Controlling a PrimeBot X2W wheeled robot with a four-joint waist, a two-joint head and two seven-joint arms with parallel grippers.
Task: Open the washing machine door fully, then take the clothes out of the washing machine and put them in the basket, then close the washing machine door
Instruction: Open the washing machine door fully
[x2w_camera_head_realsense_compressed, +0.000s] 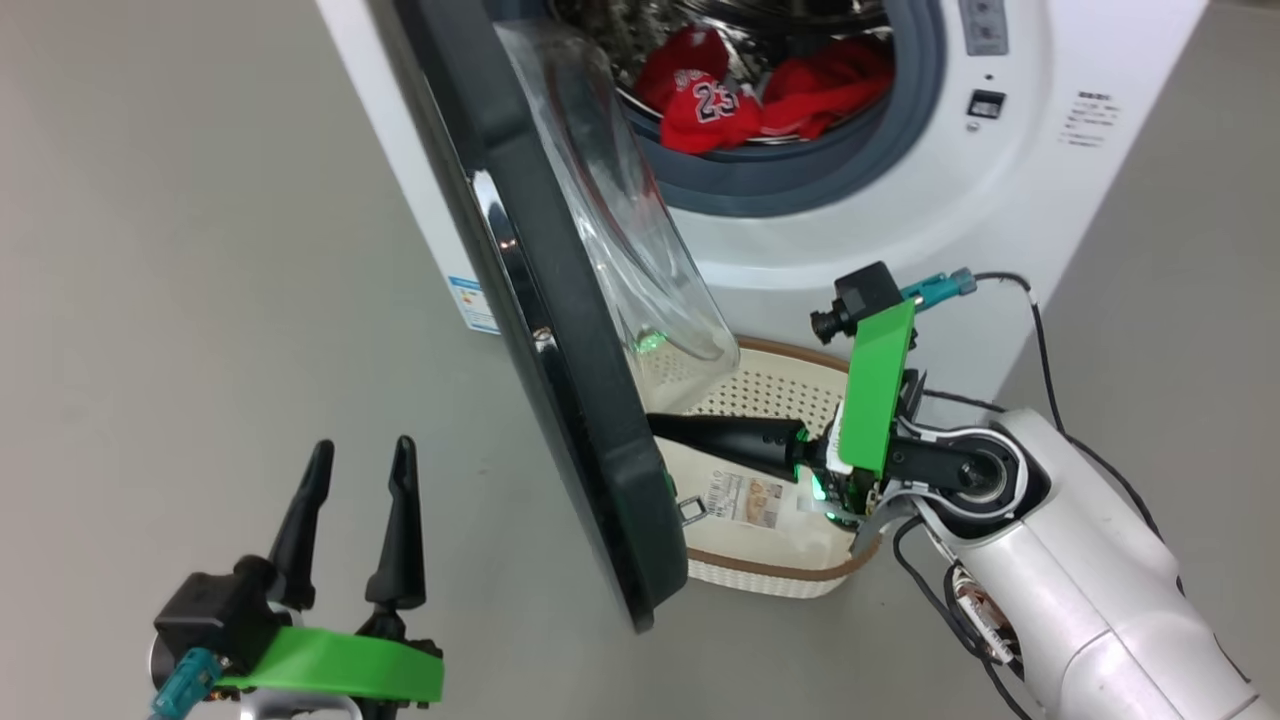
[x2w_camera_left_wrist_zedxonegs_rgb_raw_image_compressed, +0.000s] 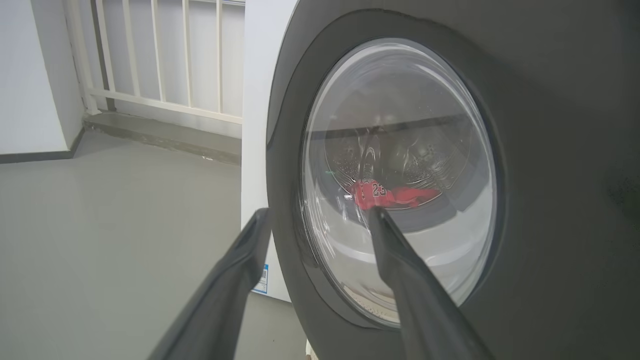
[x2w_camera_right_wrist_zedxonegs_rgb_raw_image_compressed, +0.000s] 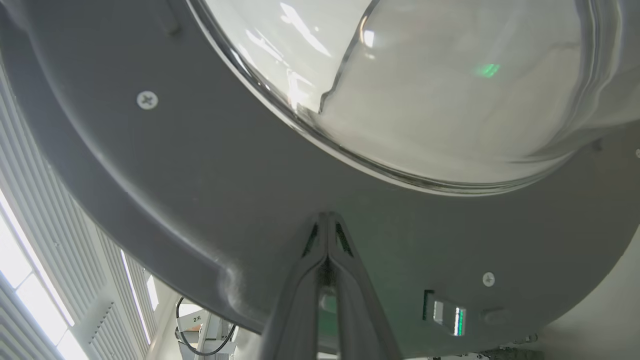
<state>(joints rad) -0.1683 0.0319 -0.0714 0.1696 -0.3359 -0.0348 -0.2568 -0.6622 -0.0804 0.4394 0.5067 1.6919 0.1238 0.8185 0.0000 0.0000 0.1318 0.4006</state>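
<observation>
A grey floor (x2w_camera_head_realsense_compressed: 150, 250) carries the scene; in the left wrist view a white railing (x2w_camera_left_wrist_zedxonegs_rgb_raw_image_compressed: 160, 55) stands at 11 o'clock. In the head view the washing machine (x2w_camera_head_realsense_compressed: 1050, 200) occupies 12 to 2 o'clock. The washing machine door (x2w_camera_head_realsense_compressed: 545, 320) stands partly open, edge-on to the camera, running from 12 o'clock down to 6 o'clock, with its glass bowl bulging toward 3 o'clock.

The clothes (x2w_camera_head_realsense_compressed: 720, 100), red with a white 23, lie in the drum at 12 o'clock. The basket (x2w_camera_head_realsense_compressed: 760, 578) sits on the floor at 5 o'clock, in front of the machine and partly under the glass bowl; its paper label is exposed.

The left gripper (x2w_camera_head_realsense_compressed: 363, 443) hovers at 7 o'clock, on the door's outer side and apart from it. Its jaws are spread wide and grasp nothing.

The right gripper (x2w_camera_head_realsense_compressed: 660, 423) reaches over the basket toward 9 o'clock. Its jaws are clenched together and empty, with the tips against the door's inner rim, below the glass bowl.
</observation>
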